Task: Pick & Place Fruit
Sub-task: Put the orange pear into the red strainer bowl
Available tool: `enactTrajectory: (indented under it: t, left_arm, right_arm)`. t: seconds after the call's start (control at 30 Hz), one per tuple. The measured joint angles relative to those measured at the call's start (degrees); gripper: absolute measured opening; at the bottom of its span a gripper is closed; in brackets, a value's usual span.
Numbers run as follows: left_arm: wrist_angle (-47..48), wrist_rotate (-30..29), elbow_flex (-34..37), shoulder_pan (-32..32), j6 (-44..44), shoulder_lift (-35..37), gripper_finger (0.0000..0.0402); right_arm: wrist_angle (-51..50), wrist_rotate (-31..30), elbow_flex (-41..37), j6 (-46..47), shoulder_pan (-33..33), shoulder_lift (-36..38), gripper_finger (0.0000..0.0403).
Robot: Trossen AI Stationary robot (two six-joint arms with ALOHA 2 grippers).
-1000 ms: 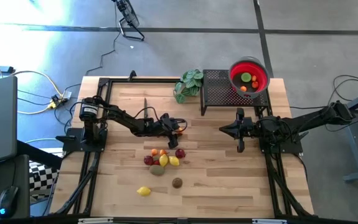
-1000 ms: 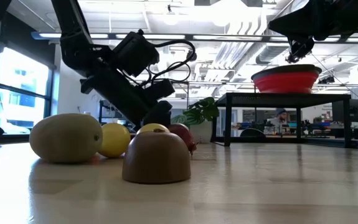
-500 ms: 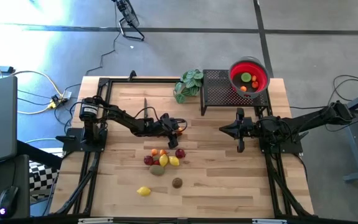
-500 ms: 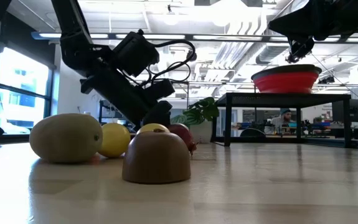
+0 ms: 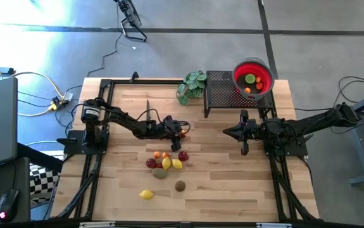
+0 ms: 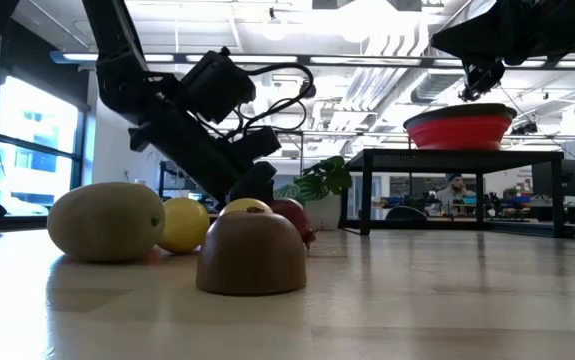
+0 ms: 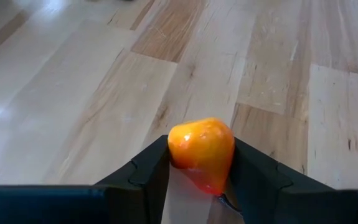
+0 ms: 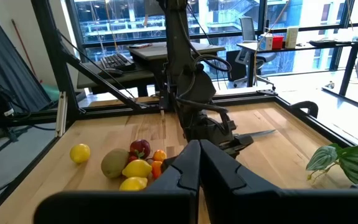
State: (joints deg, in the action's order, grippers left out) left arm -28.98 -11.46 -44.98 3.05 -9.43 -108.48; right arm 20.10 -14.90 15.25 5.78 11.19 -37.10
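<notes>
Left wrist view shows an orange fruit (image 7: 202, 152) pinched in our left hand (image 7: 198, 171), over the table (image 7: 73, 93) beside the remaining fruit pile (image 5: 166, 163). Our right hand (image 8: 198, 163) hangs fully closed and empty, near the rack holding the red bowl (image 5: 253, 78).

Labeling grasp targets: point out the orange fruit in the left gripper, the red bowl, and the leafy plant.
orange fruit (image 7: 201, 149), left wrist view, middle of its skin.
red bowl (image 5: 238, 70), high view, its rim.
leafy plant (image 5: 193, 85), high view, leaves.
</notes>
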Motion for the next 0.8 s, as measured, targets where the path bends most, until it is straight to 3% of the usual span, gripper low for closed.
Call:
enactTrajectory:
  t: [0.37,0.8]
  left_arm:
    - [-0.8,2.4,-3.6,3.0,0.4,0.3,0.0145]
    - [-0.9,18.0,-17.6,7.9,4.0,0.3,0.0145]
  right_arm:
    - [0.0,0.0,0.0,0.0,0.0,0.0,0.0002]
    - [-0.2,0.0,0.0,0.0,0.0,0.0,0.0003]
